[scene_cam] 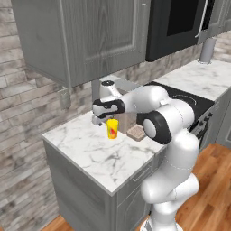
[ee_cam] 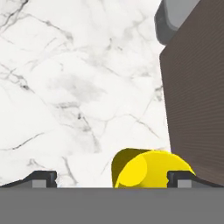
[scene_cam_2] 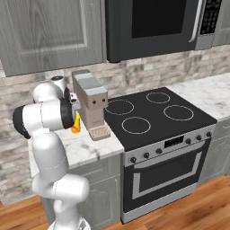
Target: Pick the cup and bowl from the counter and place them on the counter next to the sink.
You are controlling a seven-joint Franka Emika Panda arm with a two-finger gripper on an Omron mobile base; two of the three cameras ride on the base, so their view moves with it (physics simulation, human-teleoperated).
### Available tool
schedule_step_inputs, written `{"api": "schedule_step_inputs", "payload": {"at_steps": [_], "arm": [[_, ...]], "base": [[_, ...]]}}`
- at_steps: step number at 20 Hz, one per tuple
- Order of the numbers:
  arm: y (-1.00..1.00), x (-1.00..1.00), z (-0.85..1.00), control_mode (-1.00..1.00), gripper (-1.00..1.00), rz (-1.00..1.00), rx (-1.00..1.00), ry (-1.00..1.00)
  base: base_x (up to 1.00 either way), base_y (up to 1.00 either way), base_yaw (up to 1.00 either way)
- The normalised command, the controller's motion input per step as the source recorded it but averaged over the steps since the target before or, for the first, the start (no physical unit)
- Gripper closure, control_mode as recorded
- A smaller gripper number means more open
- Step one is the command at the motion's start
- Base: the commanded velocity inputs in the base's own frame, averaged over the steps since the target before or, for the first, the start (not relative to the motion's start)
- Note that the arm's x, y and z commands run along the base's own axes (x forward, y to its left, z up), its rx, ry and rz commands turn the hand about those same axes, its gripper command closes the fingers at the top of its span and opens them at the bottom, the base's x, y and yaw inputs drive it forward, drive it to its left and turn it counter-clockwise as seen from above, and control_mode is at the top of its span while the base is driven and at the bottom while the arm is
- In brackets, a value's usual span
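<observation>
Gripper (ee_cam: 113, 179) spread wide just above the upright cup (ee_cam: 146, 169), gripping nothing

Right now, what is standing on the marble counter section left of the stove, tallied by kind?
Yellow cup: 1
Brown coffee machine: 1
Total: 2, both on the counter, cup close beside the machine, below the open gripper.

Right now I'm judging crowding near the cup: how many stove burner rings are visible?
4, on the black cooktop: back-left, back-right, front-left, front-right.
</observation>
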Motion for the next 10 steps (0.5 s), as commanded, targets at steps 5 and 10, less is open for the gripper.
{"api": "schedule_step_inputs", "payload": {"at_steps": [5, 10], "arm": [[0.0, 0.01, -0.08, -1.0, -1.0, 0.0, 0.0, 0.09], [0.0, 0.0, -0.16, -1.0, -1.0, 0.0, 0.0, 0.08]], "base": [[0.0, 0.0, 0.0], [0.0, 0.0, 0.0]]}}
